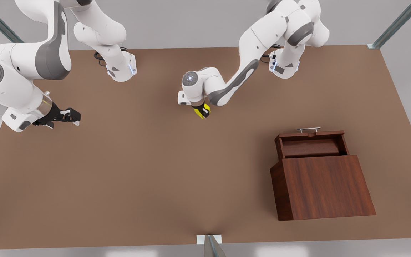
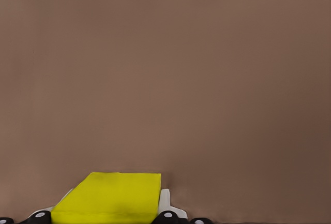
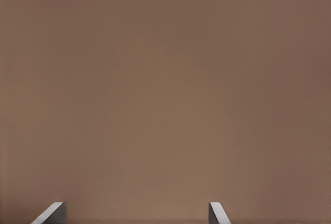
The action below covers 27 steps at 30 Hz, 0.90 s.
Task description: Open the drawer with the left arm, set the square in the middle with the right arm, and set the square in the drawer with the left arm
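The left gripper (image 1: 202, 111) hangs near the middle of the front view, a little above centre, at the end of the arm that reaches in from the upper right. Its fingers are closed on the yellow cube (image 1: 202, 110), which sits between them; whether the cube touches the tabletop (image 1: 148, 171) cannot be told. In the left wrist view the cube (image 2: 111, 197) fills the space between the finger pads (image 2: 164, 203) at the lower edge, with bare brown tabletop (image 2: 165, 79) beyond it.

The right gripper (image 1: 71, 116) waits at the left side of the front view, over the tabletop and well apart from the cube. Its fingers are spread and hold nothing; the right wrist view shows two fingertips (image 3: 51, 212) set wide apart over plain tabletop (image 3: 165, 89).

The drawer (image 1: 310, 144) is pulled out of the cabinet (image 1: 325, 187) at the lower right of the front view, its silver handle (image 1: 308, 130) on the far edge. The drawer lies well apart from the cube.
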Each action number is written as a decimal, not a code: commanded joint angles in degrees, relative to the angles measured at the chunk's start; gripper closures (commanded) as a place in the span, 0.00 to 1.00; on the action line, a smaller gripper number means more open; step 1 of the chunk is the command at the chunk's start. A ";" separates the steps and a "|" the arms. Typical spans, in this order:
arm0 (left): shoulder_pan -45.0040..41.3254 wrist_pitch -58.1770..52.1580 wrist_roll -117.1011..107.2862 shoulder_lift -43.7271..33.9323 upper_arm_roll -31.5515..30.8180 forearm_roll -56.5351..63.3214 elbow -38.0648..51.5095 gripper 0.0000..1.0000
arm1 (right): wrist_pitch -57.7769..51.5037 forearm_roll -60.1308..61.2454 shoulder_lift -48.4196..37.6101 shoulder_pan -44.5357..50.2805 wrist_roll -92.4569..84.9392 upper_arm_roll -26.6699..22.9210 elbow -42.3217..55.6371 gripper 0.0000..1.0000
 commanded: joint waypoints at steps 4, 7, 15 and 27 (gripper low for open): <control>10.42 -27.34 2.70 -3.35 -0.01 -7.29 16.32 0.32 | 0.00 0.00 0.00 -0.10 -0.17 0.00 0.00 0.00; 21.31 -33.14 5.51 -9.59 0.08 -7.20 16.59 0.32 | -0.09 0.00 0.00 -0.19 -0.61 -0.08 0.00 0.00; 39.69 -20.06 19.40 -21.90 10.36 -11.77 0.07 0.31 | 0.00 0.00 0.00 -0.10 -0.61 -0.08 0.00 0.00; 45.06 1.57 17.38 -19.00 15.72 -11.86 -14.70 0.31 | 0.00 0.00 0.35 -0.10 -0.61 -0.08 -0.09 0.00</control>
